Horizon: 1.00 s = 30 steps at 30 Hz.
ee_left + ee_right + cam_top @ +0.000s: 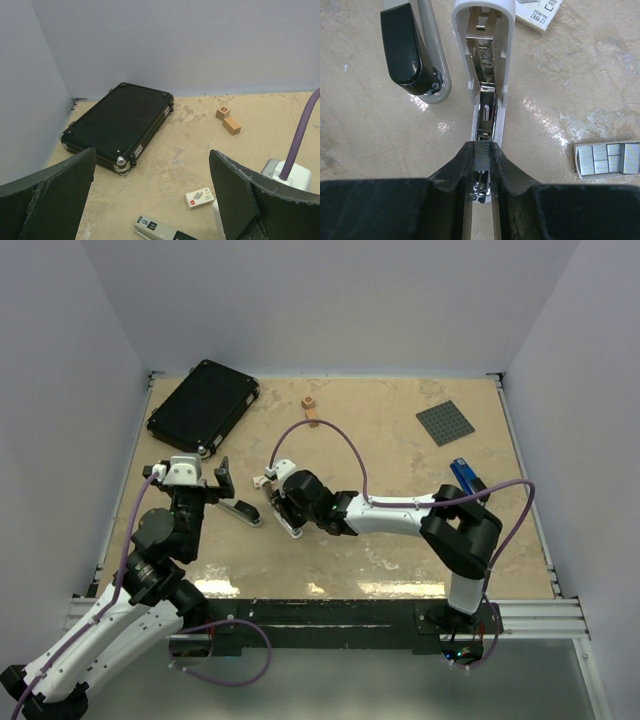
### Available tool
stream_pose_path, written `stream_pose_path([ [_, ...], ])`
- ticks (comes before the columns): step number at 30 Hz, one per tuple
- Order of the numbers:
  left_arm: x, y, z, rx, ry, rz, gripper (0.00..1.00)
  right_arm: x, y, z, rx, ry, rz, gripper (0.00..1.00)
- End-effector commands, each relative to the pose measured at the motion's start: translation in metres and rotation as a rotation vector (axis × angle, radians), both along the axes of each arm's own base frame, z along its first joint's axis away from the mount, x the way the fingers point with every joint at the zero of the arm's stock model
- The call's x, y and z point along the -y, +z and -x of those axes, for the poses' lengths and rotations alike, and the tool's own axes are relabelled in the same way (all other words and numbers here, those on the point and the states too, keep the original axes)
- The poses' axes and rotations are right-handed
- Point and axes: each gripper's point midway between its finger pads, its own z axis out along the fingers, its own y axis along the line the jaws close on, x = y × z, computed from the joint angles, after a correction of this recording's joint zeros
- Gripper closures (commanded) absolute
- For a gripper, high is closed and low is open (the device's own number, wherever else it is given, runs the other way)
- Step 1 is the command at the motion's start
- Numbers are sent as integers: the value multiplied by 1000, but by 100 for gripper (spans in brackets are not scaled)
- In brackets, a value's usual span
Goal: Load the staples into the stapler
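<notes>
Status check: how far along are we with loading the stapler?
Done: the stapler lies opened, its channel exposed. In hand: the right gripper pinches the staples just above the channel's near end. Remaining: seat the strip, release, swing the white top shut. The left gripper hangs open, holding nothing.

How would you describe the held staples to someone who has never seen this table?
Follow the right arm leftward to the right gripper. Pinched in it, above the white bar's open channel, are the staples: one small grey strip, like the grey strips lying in the tray.
</notes>
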Motion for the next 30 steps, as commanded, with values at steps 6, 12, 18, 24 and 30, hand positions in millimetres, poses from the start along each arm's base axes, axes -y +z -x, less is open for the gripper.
stream_pose_path([
  [6,-5,13,2,33,15,48,0,-10,0,1,-4,7,-39,90],
  [12,-5,13,3,34,13,51,0,-9,-2,1,-4,4,-34,90],
  [18,-6,13,3,35,16,52,0,-5,-6,-1,0,-13,-16,90],
  [24,-6,14,3,35,15,52,0,-1,-8,-3,8,-23,0,90],
  [30,-5,13,2,33,15,51,0,-2,-11,-1,-1,-12,4,90],
])
